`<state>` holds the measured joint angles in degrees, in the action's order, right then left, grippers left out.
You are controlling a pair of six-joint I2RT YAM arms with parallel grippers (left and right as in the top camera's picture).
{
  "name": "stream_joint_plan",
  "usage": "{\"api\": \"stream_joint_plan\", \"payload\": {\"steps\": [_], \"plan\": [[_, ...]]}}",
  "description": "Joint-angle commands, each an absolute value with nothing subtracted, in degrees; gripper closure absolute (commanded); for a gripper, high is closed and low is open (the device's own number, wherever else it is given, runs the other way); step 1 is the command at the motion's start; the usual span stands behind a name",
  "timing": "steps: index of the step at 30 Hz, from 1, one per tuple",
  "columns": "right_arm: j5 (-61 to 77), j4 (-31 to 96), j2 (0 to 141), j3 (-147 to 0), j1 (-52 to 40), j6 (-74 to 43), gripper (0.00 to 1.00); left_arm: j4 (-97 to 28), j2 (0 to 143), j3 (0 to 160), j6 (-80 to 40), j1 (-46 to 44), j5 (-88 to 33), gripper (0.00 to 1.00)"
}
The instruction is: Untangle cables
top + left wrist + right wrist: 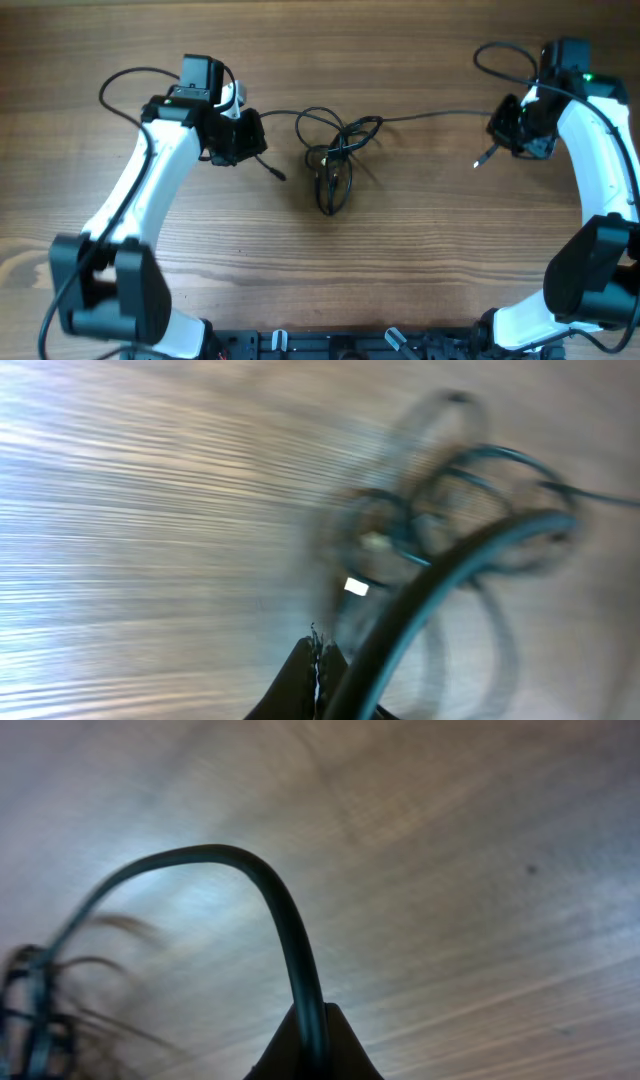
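Observation:
A tangle of thin black cables (335,158) hangs over the wooden table (400,260) at its middle. My left gripper (258,140) sits just left of the tangle, shut on a cable whose plug end (275,172) sticks out below it. In the left wrist view the fingers (300,678) are pressed together, and the cable (450,575) runs from beside them up into the blurred knot (440,500). My right gripper (498,135) is shut on another cable (430,115) that stretches from the tangle, its plug (483,158) hanging free. This strand (270,890) arches out from between the right gripper's (312,1020) tips.
Both white arms reach in from their bases (330,345) at the front edge. Thicker arm wires loop at the back left (120,82) and back right (500,55). Bare wood lies in front of the tangle.

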<state>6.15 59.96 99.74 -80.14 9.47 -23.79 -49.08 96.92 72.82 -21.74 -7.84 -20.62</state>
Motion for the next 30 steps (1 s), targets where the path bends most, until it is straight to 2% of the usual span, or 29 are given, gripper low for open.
{"api": "stream_joint_plan", "payload": {"steps": [1,2,3,5,6,7,8,9,12,13,15,19,22,24,26,28,30], "plan": [[1.7,59.7,99.2,-78.9,9.5,-24.4,0.96,-49.1,101.6,72.3,-26.5,-6.6,-10.0,0.96],[1.7,59.7,99.2,-78.9,9.5,-24.4,0.96,-49.0,102.2,72.3,-27.5,-6.5,-9.3,0.89],[1.7,59.7,99.2,-78.9,9.5,-24.4,0.95,-48.7,102.5,72.3,-27.5,-6.5,-9.3,0.75],[2.4,59.7,99.2,-78.9,9.5,-24.3,0.94,-48.4,102.4,72.3,-27.4,-6.6,-9.5,0.2],[2.9,59.6,99.2,-78.9,9.5,-24.1,0.9,-48.4,102.4,72.3,-27.4,-6.6,-9.5,0.02],[3.6,59.6,99.2,-78.9,9.5,-23.9,0.87,-48.2,102.4,72.4,-26.9,-6.6,-10.0,0.0],[3.9,59.6,99.2,-78.9,9.5,-23.9,0.8,-48.0,102.4,72.6,-24.9,-6.6,-11.7,0.0],[3.9,59.6,99.2,-78.9,9.5,-23.4,0.62,-47.9,102.1,73.2,-22.9,-6.6,-13.9,0.0],[3.9,60.0,99.2,-78.9,9.5,-22.4,0.31,-48.1,100.7,75.9,-19.6,-6.6,-18.4,0.0],[3.9,60.2,99.2,-78.9,9.5,-22.4,0.23,-48.1,100.0,76.9,-19.6,-6.6,-18.9,0.0],[4.3,60.5,99.2,-79.1,9.5,-22.3,0.17,-48.1,97.7,79.5,-19.6,-6.6,-19.1,0.0],[11.3,61.1,99.2,-81.7,9.5,-18.3,0.15,-47.5,92.5,81.7,-16.6,-7.1,-25.4,0.0],[14.7,60.4,99.1,-82.6,9.5,-17.9,0.11,-47.4,91.0,81.7,-16.7,-11.4,-26.2,0.01],[15.6,59.9,99.2,-82.6,9.5,-18.0,0.11,-47.4,91.4,81.7,-17.5,-15.0,-26.1,0.06],[15.6,59.8,99.2,-82.6,9.5,-18.0,0.11,-47.3,92.1,81.7,-19.7,-18.9,-24.1,0.09],[15.6,59.8,99.2,-82.6,9.5,-18.0,0.1,-47.4,93.2,81.6,-23.2,-24.1,-17.3,0.16],[15.5,59.8,99.2,-82.6,9.5,-18.0,0.1,-47.4,94.4,81.6,-26.8,-27.2,-12.3,0.18]]}}
